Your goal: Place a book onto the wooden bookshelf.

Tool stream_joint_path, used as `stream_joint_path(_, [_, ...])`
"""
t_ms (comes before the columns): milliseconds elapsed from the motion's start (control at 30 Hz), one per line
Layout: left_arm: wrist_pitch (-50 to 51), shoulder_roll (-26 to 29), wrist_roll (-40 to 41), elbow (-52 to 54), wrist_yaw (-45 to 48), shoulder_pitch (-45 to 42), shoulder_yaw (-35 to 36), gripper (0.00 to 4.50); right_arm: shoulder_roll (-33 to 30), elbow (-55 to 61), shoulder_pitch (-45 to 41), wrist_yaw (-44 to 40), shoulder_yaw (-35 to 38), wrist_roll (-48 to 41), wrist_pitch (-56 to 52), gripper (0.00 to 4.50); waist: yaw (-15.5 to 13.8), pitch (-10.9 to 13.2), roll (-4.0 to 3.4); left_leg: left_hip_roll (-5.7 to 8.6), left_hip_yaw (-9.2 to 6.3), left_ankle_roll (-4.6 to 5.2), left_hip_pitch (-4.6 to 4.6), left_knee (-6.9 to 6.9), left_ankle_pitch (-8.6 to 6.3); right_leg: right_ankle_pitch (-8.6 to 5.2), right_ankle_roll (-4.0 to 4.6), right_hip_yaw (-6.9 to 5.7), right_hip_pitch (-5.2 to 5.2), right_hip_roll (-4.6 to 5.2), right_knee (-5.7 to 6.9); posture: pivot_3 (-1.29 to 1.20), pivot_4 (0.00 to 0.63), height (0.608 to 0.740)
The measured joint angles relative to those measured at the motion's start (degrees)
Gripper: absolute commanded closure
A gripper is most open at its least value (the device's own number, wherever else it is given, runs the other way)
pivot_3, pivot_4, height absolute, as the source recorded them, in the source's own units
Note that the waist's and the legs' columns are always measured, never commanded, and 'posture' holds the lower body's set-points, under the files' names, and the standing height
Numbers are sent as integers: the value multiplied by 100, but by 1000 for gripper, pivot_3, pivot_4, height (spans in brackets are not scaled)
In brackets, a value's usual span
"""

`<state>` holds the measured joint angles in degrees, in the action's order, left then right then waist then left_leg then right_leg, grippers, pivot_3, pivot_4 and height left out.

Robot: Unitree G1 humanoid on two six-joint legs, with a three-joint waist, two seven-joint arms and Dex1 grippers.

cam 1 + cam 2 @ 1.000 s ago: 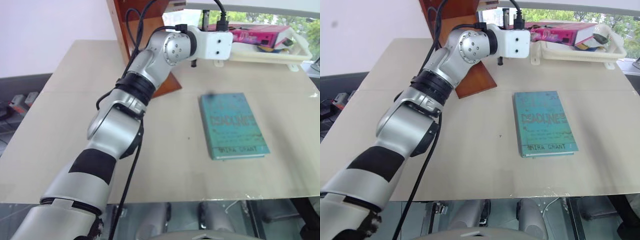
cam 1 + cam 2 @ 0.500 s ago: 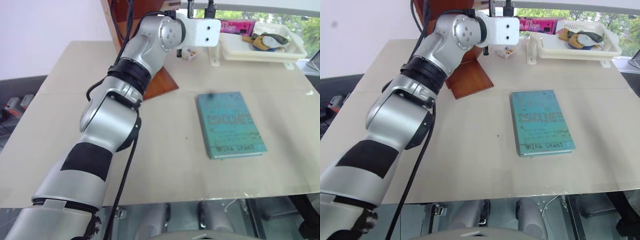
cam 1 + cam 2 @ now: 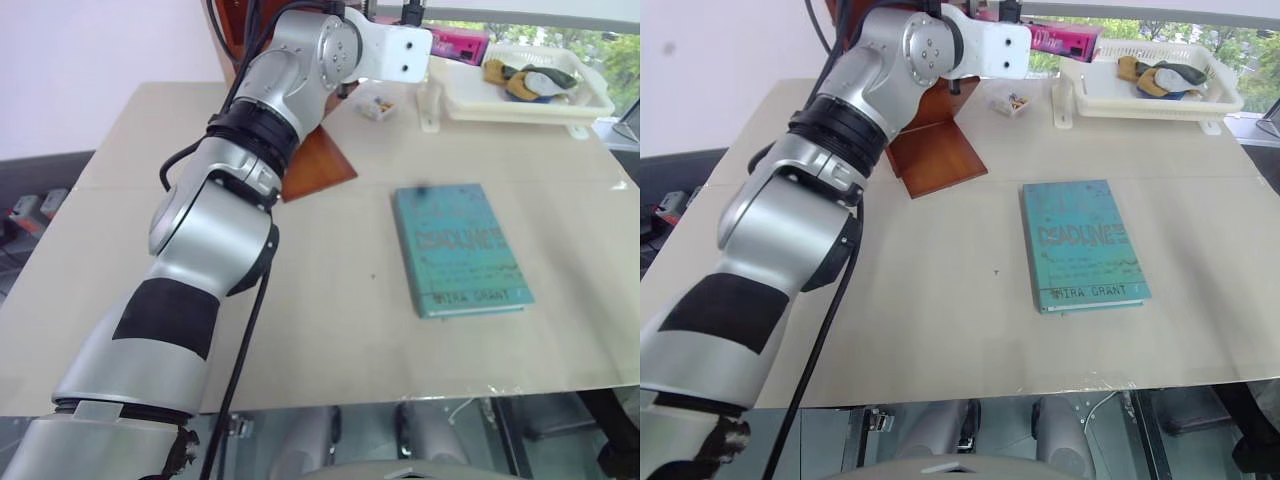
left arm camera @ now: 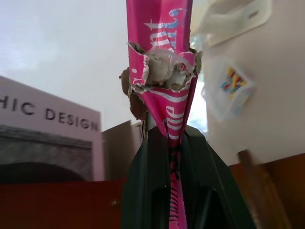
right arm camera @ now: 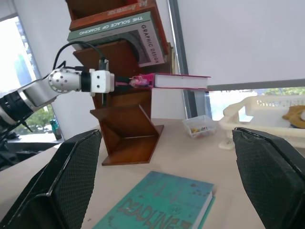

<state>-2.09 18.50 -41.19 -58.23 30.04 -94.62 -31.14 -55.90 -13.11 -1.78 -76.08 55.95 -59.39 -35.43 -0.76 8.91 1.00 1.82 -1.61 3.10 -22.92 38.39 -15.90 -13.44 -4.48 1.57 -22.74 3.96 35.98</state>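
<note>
Left gripper (image 4: pixel 171 157) is clamped on the pink book (image 5: pixel 181 81), pinching it at one edge; in the left wrist view both black fingers (image 4: pixel 147 186) press flat against the cover, and the paper just past the pinch is torn and crumpled, with grey pulp showing. The book hangs level in the air, held out sideways from the grip, just beside the wooden bookshelf (image 5: pixel 126 129) at the far left of the table (image 3: pixel 940 330), at about the height of a middle tier; it is not resting on any tier yet.

Handling judgement: thick hardback, likely fairly heavy; cover glossy and probably slick; it seems stiff enough to stay flat when held by one end, though the free end may sag or swing. The torn patch suggests the cover is fragile under a hard pinch; a hold deeper in along the spine edge, away from the damage, looks safer than the bare corner of the cover; a twist at the grip could rip it further.

Right gripper (image 5: pixel 167 191) hangs near the teal-green book (image 3: pixel 1080 245), which lies flat on the table to the right; its two mesh-faced fingers (image 5: pixel 71 181) stand wide apart with nothing between them.

White plastic tray (image 3: pixel 1140 100) sits at the far right; a small clear box (image 3: pixel 1012 100) lies between tray and shelf.
</note>
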Motion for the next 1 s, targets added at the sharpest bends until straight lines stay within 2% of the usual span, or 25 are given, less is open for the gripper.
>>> stream_joint_path(233, [16, 378, -14, 618, 180, 342, 4, 4453, -71, -230, -218, -107, -149, 193, 60, 0, 16, 1, -3, -1, 6, -3, 0, 1, 2, 0, 0, 6, -6, 0, 5, 0, 150, 740])
stream_joint_path(333, [30, 709, 69, 1034, 554, 511, 35, 4453, -228, -491, -452, -218, -305, 328, 83, 0, 58, 1, -5, -2, 11, -11, 0, 1, 6, 0, 1, 10, -8, 0, 4, 0, 150, 740])
stream_joint_path(467, [403, 881, 119, 1565, 977, 805, 141, 4453, -357, -860, -913, -334, -610, 514, 191, 0, 81, 1, -6, -2, 8, -9, 0, 3, 5, 0, 1, 7, -7, -1, 6, 0, 150, 740])
stream_joint_path(633, [787, 828, 321, 2079, 1259, 1170, 288, 4453, -380, -1229, -1467, -426, -1058, 737, 316, 0, 61, 1, -6, 0, 8, -10, -3, 12, 6, 1, 0, 8, -7, 2, 13, 0, 150, 740])
stream_joint_path(833, [1208, 695, 638, 2738, 1446, 1306, 584, 4453, -380, -1422, -1676, -497, -1244, 887, 386, 0, 8, 0, -8, -1, 7, -20, -7, 12, 12, 0, 1, 6, -10, 2, 14, 0, 150, 740])
stream_joint_path(1000, [1547, 783, 335, 3228, 1820, 1430, 325, 4453, -380, -1449, -1679, -518, -1244, 954, 446, 0, 8, 0, -9, 0, 11, -19, -3, 14, 12, 0, 1, 9, -9, 2, 19, 0, 150, 740])
